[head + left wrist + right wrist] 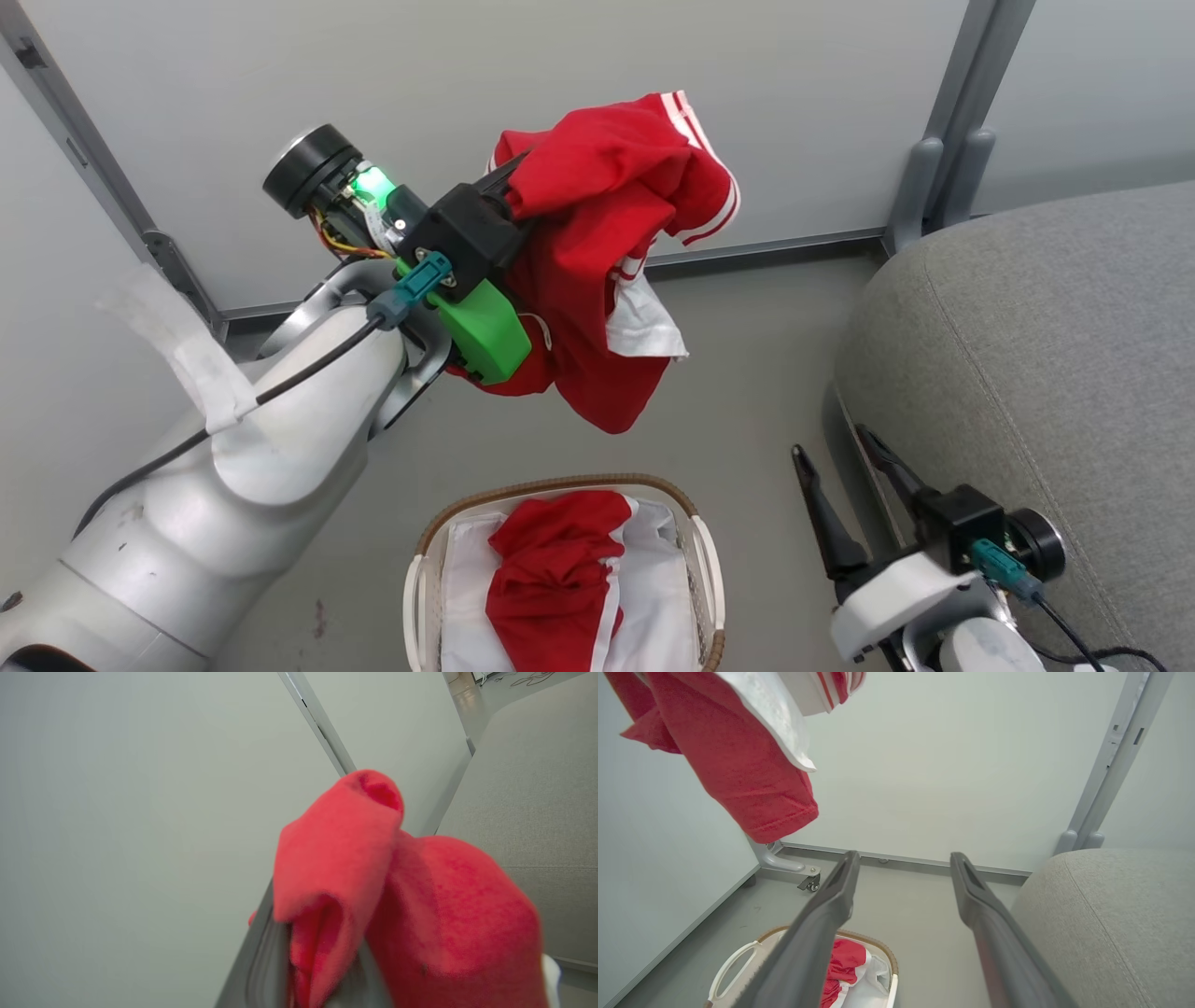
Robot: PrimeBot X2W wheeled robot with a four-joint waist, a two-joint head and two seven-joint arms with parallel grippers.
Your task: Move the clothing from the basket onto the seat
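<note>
**1. Red garment** [607, 187]. Red cloth with white stripe trim and a white inner patch.
- Location: in the air above the floor [747, 373]. It is higher than the basket [560, 483], clear of its rim, and well apart from the seat [1046, 355].
- Form: bunched over the left jaws, with the bulk hanging below.
- Reason, judged: raised high so the trailing hem clears the basket before the carry across.

**2. Left jaws.** Pressed together on a fold of the red garment. In the left wrist view, cloth is wedged between the two fingers and drapes over their tips. The left arm [280, 439] is raised and reaches towards the wall [467, 84].

**3. Right jaws.** Spread, holding nothing.
- Location: low, just beside the seat's rounded edge, right of the basket.
- Reason, judged: on the way to take hold of the garment beside the left jaws.

**4. Basket.** On the floor before the robot, white liner showing.
- Contents: a second garment [551, 569], red with a white stripe, crumpled in the middle.

**5. Seat.** Grey cushion at the right, with no clothing on the part in view.

**Status, judged.** The carry step is in hand, with one piece airborne and one yet to be picked.
- Next call: raise the right jaws to the cloth and close them on it as the left jaws release.
- Risk: the loose hem may catch the seat's edge and slide to the floor, or the pinch may slip.
</note>
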